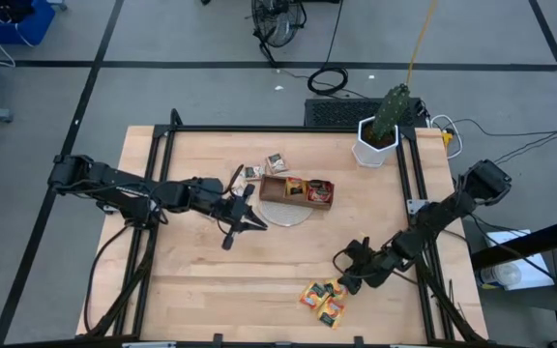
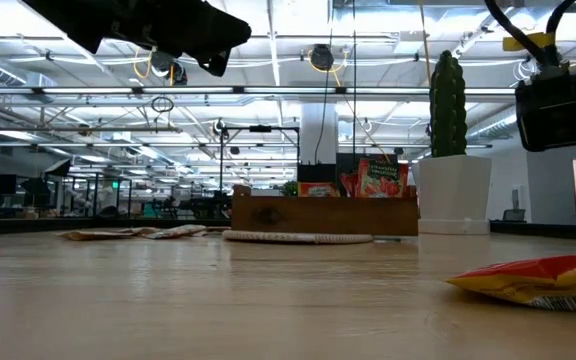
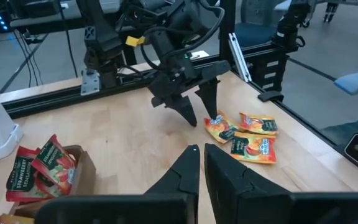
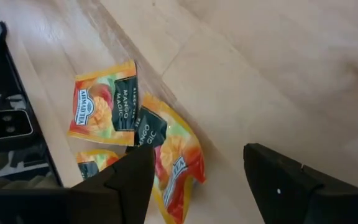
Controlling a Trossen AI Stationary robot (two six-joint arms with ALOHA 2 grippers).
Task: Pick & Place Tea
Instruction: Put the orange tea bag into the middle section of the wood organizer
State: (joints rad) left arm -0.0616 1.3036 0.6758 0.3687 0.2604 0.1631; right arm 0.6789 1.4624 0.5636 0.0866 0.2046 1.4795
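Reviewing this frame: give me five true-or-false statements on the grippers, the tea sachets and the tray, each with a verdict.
1. The right gripper hangs open right above the orange-yellow sachets. True.
2. The left gripper holds a red sachet. False: its fingers are shut with nothing between them, above bare table beside the round mat.
3. Red sachets stand in the wooden tray. True.
4. The pale beige sachets lie inside the tray. False: they lie on the table beside it.
5. The cactus pot has tipped over. False: it stands upright at the table's far edge.
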